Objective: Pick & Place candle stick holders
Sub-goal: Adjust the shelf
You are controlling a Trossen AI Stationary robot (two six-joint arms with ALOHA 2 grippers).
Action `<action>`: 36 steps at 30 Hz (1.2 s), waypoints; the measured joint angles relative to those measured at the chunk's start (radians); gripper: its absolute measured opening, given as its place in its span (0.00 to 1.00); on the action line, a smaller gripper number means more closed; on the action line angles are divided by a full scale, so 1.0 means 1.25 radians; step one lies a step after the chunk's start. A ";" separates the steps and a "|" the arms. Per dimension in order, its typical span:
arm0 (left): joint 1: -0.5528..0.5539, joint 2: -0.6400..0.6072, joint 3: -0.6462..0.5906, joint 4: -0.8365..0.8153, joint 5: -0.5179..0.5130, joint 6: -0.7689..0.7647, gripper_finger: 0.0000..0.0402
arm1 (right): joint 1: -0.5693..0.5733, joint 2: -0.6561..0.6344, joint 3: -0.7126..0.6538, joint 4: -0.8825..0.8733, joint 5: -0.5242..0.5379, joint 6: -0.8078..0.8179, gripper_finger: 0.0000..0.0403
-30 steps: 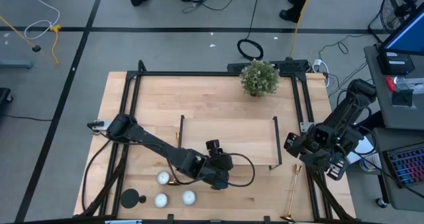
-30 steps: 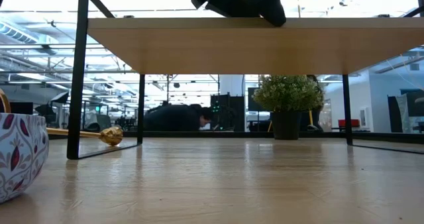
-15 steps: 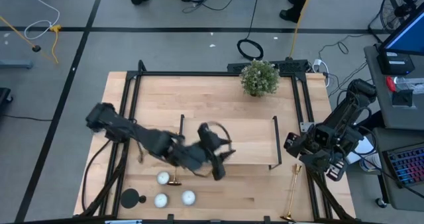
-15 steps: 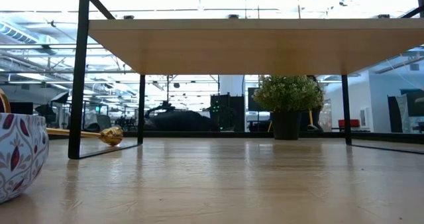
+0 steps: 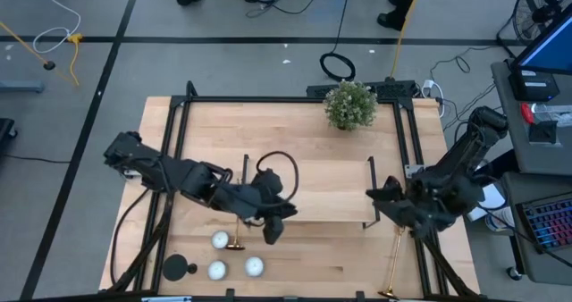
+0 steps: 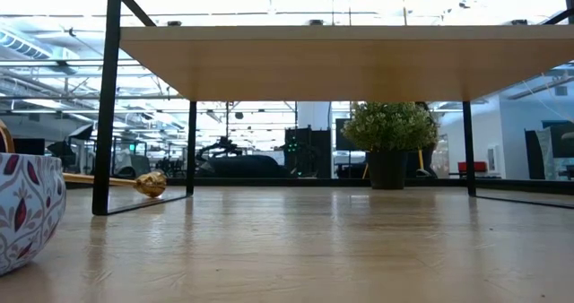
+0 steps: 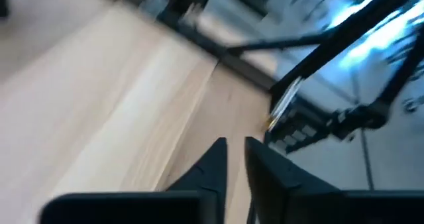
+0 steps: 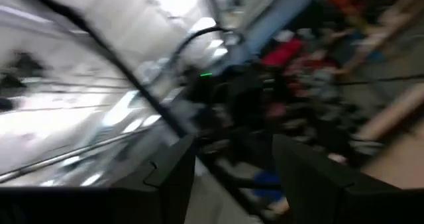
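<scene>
High view: the left gripper (image 5: 273, 230) hangs over the front edge of the wooden stand (image 5: 308, 172). A gold candlestick (image 5: 234, 241) lies flat just beside it among white candles (image 5: 219, 240). The black holder (image 5: 176, 268) sits near the front-left corner. A second gold candlestick (image 5: 392, 259) lies flat at the right. The right gripper (image 5: 382, 195) sits beside the stand's right end.
Low view: only the left candlestick's end (image 6: 150, 184) shows under the stand; neither gripper appears.
Left wrist view: fingers (image 7: 213, 159) nearly together, holding nothing.
Right wrist view: fingers (image 8: 173, 168) clearly parted, empty.
Step, judged: between picks; next, the right gripper lowers over the right candlestick.
</scene>
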 joint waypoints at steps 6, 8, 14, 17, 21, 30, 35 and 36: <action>-0.033 0.000 -0.001 -0.124 -0.080 -0.105 0.02 | 0.006 -0.003 0.000 -0.059 0.186 0.047 0.37; -0.043 -0.002 -0.001 -0.139 -0.095 -0.114 0.01 | 0.016 -0.014 0.000 -0.056 0.241 0.040 0.28; -0.070 -0.002 -0.001 -0.172 -0.102 -0.136 0.01 | 0.068 -0.068 0.002 -0.054 0.315 -0.024 0.02; -0.084 -0.002 -0.001 -0.182 -0.122 -0.146 0.01 | 0.119 -0.086 0.031 -0.054 0.402 -0.110 0.01; -0.099 -0.002 -0.001 -0.194 -0.142 -0.151 0.01 | 0.183 -0.105 0.082 -0.043 0.422 -0.306 0.00; -0.119 -0.002 -0.001 -0.215 -0.150 -0.175 0.01 | 0.324 -0.113 0.124 -0.031 0.422 -0.505 0.00; -0.127 -0.002 -0.001 -0.215 -0.150 -0.180 0.02 | 0.392 -0.091 0.124 -0.032 0.421 -0.455 0.00; -0.130 -0.002 -0.001 -0.215 -0.148 -0.182 0.02 | 0.401 -0.084 0.124 -0.032 0.421 -0.441 0.00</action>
